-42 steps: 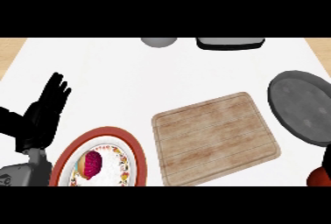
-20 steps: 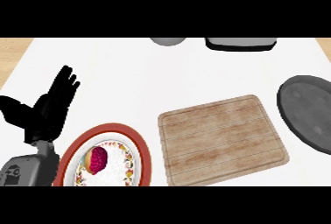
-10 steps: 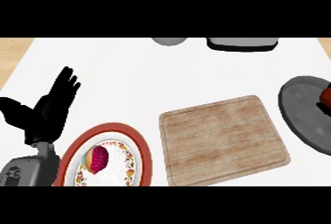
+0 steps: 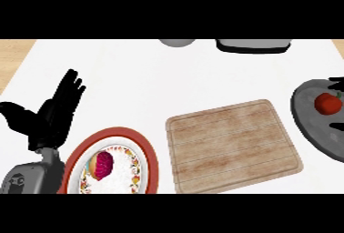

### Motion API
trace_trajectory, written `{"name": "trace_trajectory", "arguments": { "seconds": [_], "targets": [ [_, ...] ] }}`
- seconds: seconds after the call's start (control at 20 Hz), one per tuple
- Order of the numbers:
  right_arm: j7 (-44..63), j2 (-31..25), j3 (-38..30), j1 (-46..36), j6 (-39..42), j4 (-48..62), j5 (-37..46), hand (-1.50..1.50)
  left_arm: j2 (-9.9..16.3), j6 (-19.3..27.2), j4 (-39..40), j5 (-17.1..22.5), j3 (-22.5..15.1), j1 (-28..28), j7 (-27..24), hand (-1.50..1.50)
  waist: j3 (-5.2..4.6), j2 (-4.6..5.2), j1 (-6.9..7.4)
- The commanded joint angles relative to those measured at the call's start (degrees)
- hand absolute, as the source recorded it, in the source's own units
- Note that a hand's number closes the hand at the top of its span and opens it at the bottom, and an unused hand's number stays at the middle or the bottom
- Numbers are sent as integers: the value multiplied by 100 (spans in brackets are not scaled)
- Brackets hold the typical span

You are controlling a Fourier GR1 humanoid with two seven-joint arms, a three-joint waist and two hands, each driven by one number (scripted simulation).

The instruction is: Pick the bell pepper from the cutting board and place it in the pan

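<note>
- The left hand (image 4: 50,113) rests open at the counter's left, fingers up, holding nothing.
- Of the right hand only dark fingertips (image 4: 335,83) show (curled or straight, I cannot tell).
- The red bell pepper (image 4: 328,103) sits in the grey pan (image 4: 310,119), off the bare cutting board (image 4: 232,145).
- Placing looks done; next, I'd judge, that hand draws clear.

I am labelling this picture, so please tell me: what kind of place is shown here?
Most likely a kitchen counter. A wooden cutting board lies on the white top, a grey pan holds a red pepper, and a plate with food sits near the left hand.
</note>
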Motion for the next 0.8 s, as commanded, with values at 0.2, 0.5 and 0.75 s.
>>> {"name": "trace_trajectory", "arguments": {
  "seconds": [0.2,0.5,0.75],
  "targets": [
    [-941,-429,-880,-262,950,874,-975,-150,-11,-40,-24,80,37,21,90,0,11,-1,-31],
    [-903,-1270,-1490,-146,2541,1525,-1636,-150,104,-32,-62,144,185,-133,195,0,23,15,-93],
    [-1215,-1669,-1692,133,3440,1692,-1962,-150,-65,54,-101,50,90,116,0,0,38,5,-134]
  ]
}}
